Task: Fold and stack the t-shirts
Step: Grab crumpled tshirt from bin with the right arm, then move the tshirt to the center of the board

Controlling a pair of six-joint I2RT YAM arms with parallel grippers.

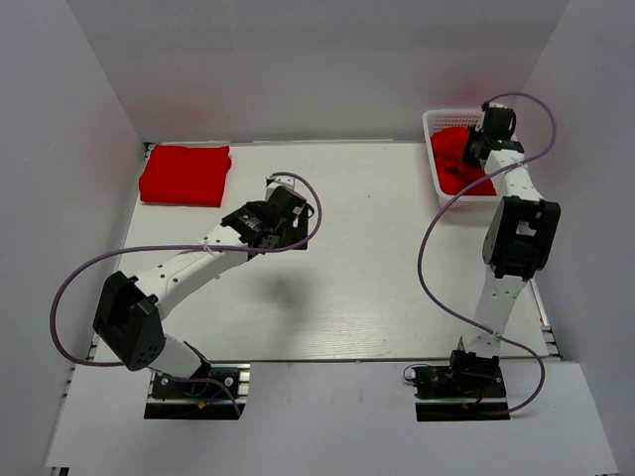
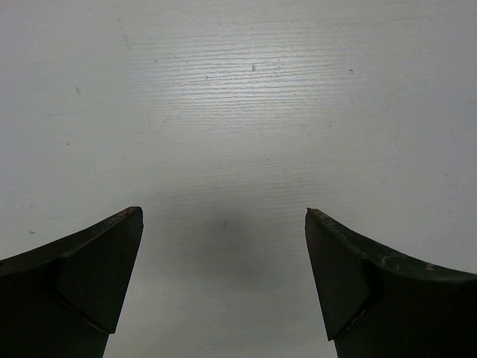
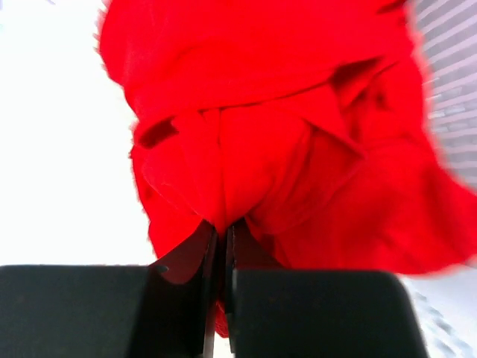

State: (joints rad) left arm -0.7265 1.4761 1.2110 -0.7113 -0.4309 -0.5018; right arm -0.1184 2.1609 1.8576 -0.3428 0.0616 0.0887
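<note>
our right pincer [image 3: 221, 230] pinches a fold of the crumpled t-shirt [image 3: 283, 112], which bunches just ahead of its tips inside the basket [image 1: 430, 119]. our left pincer [image 2: 223, 224] hangs spread over the table [image 2: 238, 89]; we see the folded t-shirt [image 1: 186, 175] well off to its left.

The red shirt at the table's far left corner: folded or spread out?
Folded. The shirt lies as a compact flat rectangle with no sleeves sticking out; how many layers, cannot tell.

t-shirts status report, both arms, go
Left gripper open over table. Right gripper shut on crumpled t-shirt in basket. Folded pile far left corner. Nothing in the way.
</note>
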